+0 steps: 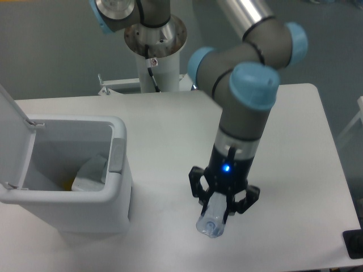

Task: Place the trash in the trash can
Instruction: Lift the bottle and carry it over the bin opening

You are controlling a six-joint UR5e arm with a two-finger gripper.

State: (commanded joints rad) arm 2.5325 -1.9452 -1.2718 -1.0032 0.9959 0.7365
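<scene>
The clear blue-tinted bottle (213,220), one piece of the trash, hangs tilted under my gripper (222,204), which is shut on it above the table (170,124) near the front edge. Its lower end points toward the camera. The white trash can (85,195) stands at the left with its lid (10,136) swung open. Inside it lies the whitish wrapper sheet (92,173) against the right wall. The gripper is to the right of the can, about a can's width away.
The arm's white pedestal (156,54) rises behind the table's back edge. A dark object (354,245) sits at the table's front right corner. Something yellow (68,184) shows at the bottom of the can.
</scene>
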